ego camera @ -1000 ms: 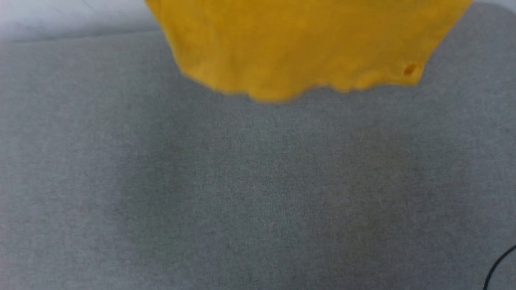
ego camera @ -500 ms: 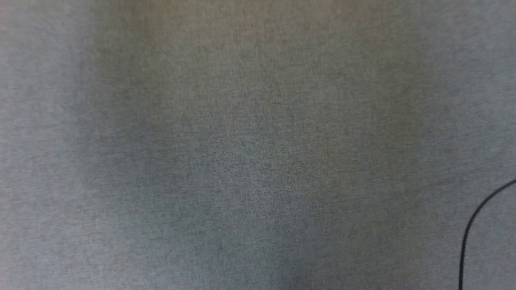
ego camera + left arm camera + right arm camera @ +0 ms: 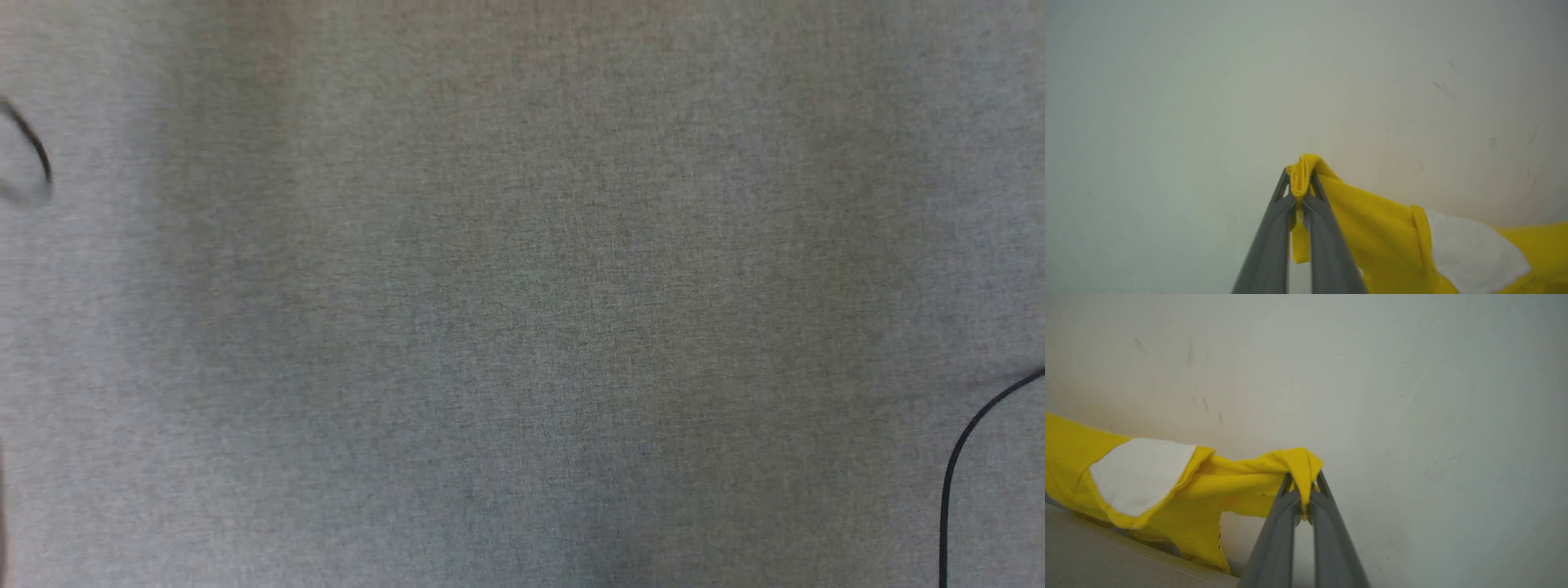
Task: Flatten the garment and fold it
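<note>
The left claw (image 3: 1300, 181) is clenched tight on a bunched fold of the yellow T-shirt (image 3: 1372, 228), which trails away to that claw's right past a white patch (image 3: 1470, 249), with a pale wall (image 3: 1208, 81) beyond the fingertips. The right claw (image 3: 1303, 479) is pinched shut on another bunch of the same T-shirt, the cloth running off to its left and drooping toward the grey padded surface (image 3: 1106, 555) below it, though I cannot tell whether it touches there.

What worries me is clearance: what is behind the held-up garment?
A plain pale wall stands behind the garment, which the left gripper and right gripper pinch. The cloth hides the wall strip directly behind it.
</note>
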